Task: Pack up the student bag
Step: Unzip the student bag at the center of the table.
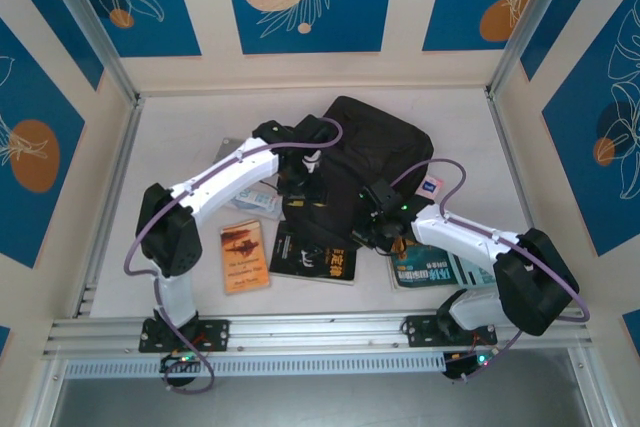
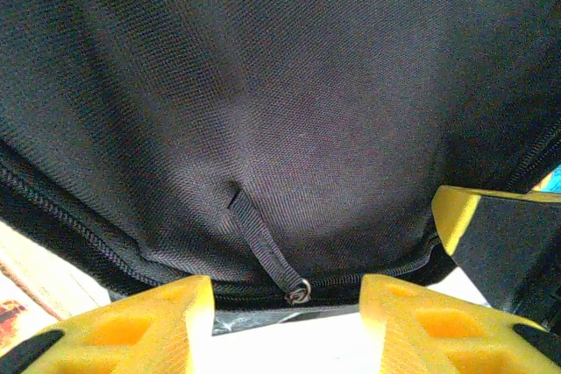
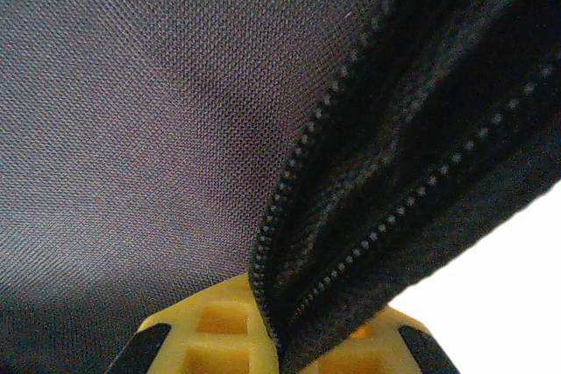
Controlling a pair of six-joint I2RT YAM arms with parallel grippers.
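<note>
Both arms bend inward, left tool (image 2: 287, 304) parted at student bag (image 1: 385, 137), right tool (image 3: 282, 326) pinching its zipper edge

The large soft black fabric backpack (image 2: 307, 85) is a coarse woven cloth, matt, its grain plain up close. Its zip teeth (image 3: 298, 172) look like dull black plastic, and its pull is a flat strip of ribbed webbing (image 2: 261, 244) on a small shiny metal ring (image 2: 300, 290). The fingers (image 2: 166, 326) of the left gripper (image 2: 285, 330) are matt yellow plastic. The near paperback books, orange-brown (image 1: 245, 257), black (image 1: 315, 252) and teal (image 1: 440, 267), have smooth paper covers. The white tabletop (image 1: 180, 147) looks smooth and matt.
</note>
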